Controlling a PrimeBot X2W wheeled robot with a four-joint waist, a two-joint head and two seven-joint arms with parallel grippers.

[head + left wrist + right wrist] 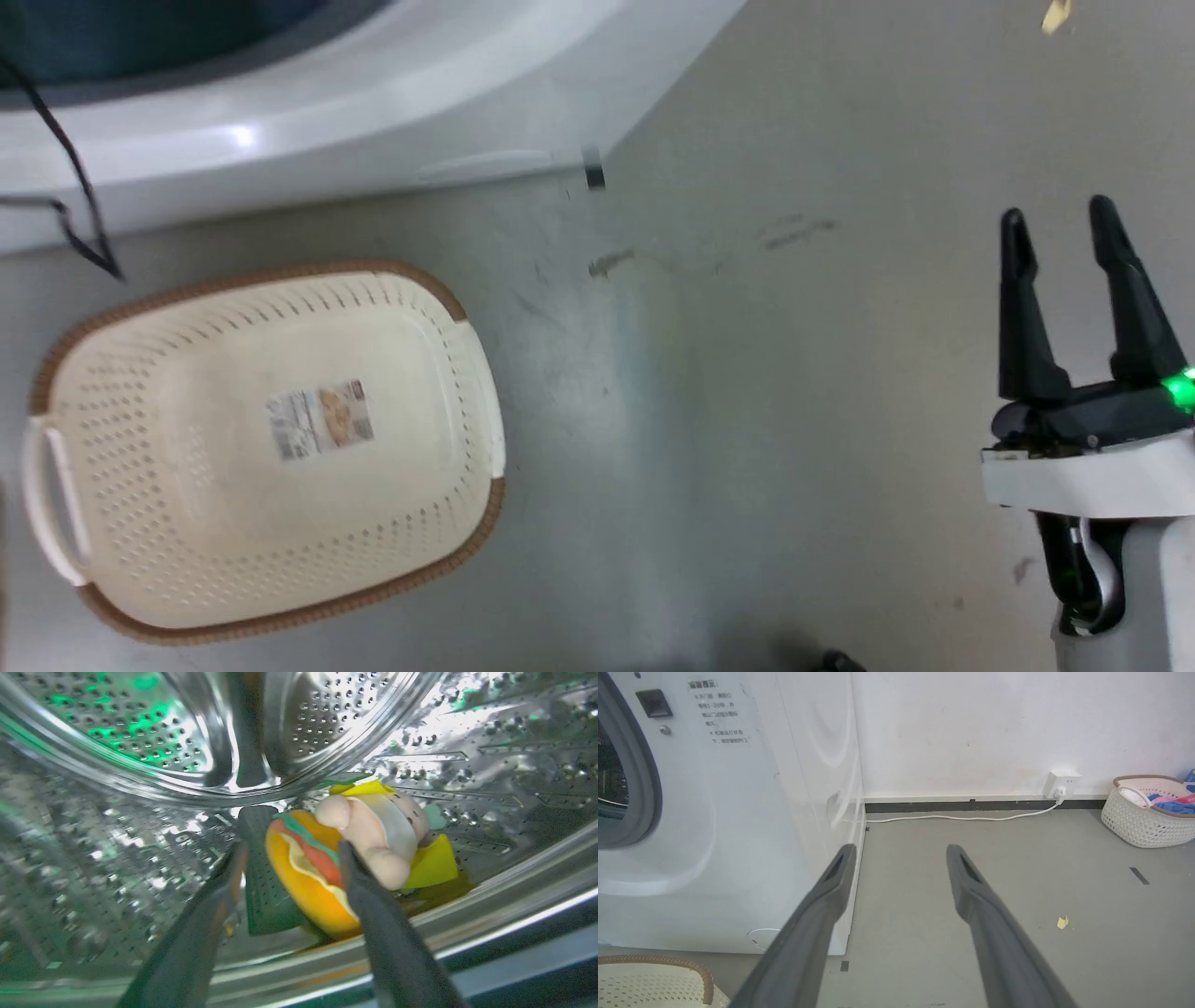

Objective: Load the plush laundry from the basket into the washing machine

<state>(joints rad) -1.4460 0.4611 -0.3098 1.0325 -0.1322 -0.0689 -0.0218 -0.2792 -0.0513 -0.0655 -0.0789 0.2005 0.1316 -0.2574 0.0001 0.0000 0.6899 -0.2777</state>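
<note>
Plainly, plush laundry (373,830) lies beyond the left claw (292,853).

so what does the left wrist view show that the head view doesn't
Left wrist view: the inside of the shiny perforated drum, with the plush laundry resting on the steel beyond the spread fingers of the left gripper.
Head view: the basket on the grey floor, its label sticker showing on the inner bottom, and the right gripper with its fingers apart.
Shared: the washing machine, a white front in the head view, seen from inside in the left wrist view.
</note>
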